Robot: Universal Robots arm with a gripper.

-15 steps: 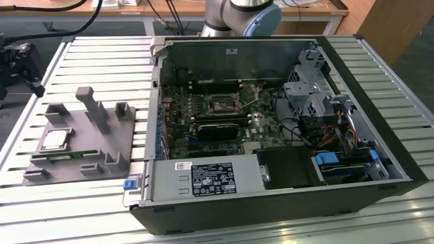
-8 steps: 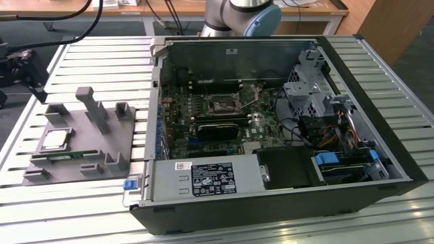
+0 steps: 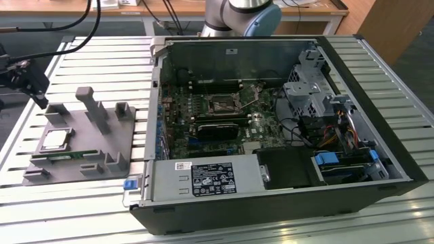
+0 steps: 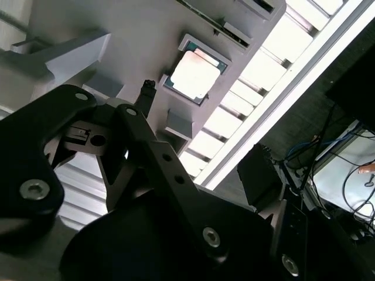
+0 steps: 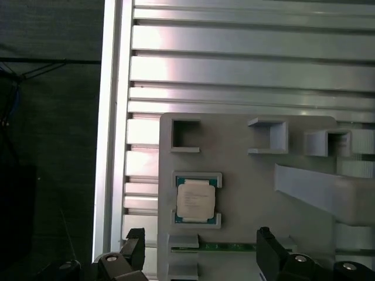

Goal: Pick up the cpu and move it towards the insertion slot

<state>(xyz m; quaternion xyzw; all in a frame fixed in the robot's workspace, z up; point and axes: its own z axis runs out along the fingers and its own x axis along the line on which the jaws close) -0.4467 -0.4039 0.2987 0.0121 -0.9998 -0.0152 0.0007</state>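
Slatted table (image 3: 88, 56) — grey holder (image 3: 121, 136), computer case (image 3: 271, 206)

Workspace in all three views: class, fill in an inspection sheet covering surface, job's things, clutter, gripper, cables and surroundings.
Surface: slatted metal table carrying a grey fixture and an open computer case.
Job's things: cpu seated in its fixture nest; insertion slot inside the case.
Clutter: green memory stick on the fixture beside the cpu.
Gripper: gripper open, holding nothing, apart from the cpu.
Cables: black cables near the gripper; coloured wires inside the case.
Surroundings: wooden desk beyond the table in the exterior view.
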